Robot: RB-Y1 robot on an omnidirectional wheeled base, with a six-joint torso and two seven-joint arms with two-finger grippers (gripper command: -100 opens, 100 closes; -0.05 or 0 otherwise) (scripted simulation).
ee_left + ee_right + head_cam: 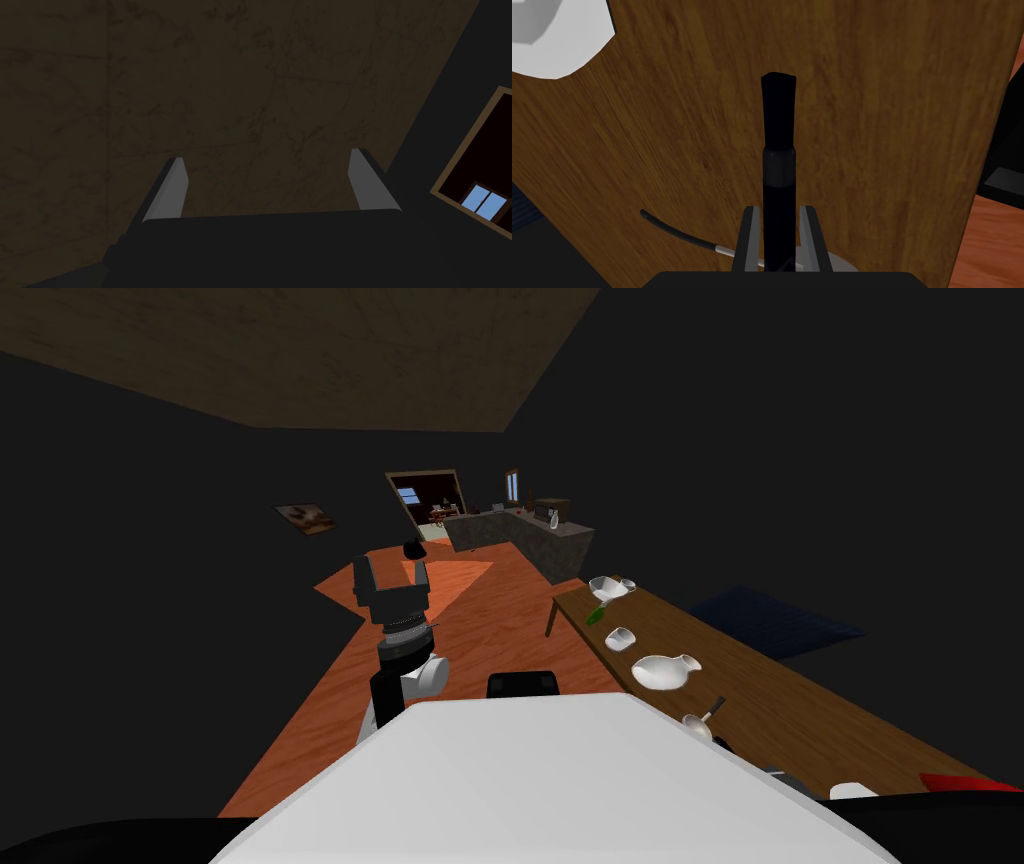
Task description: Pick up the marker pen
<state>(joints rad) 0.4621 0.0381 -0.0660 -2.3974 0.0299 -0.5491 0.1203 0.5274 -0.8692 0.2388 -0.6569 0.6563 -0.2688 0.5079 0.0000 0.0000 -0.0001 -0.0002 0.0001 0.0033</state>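
Grasp looks made: right gripper (781,211) clenched on the black marker pen (778,150), which juts past its fingers over the wooden table (887,125). Left gripper (266,159) is raised aside, fingers spread, empty. Next move calls for a straight lift with firm grip.

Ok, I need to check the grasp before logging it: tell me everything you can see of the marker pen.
The marker pen is a slim black stick with a duller grey band around its middle and a blunt, squared far end. It points straight out from the right pincer, whose two fingers press its sides near the lower end. The wooden table lies behind it; whether the pen touches the tabletop cannot be told.
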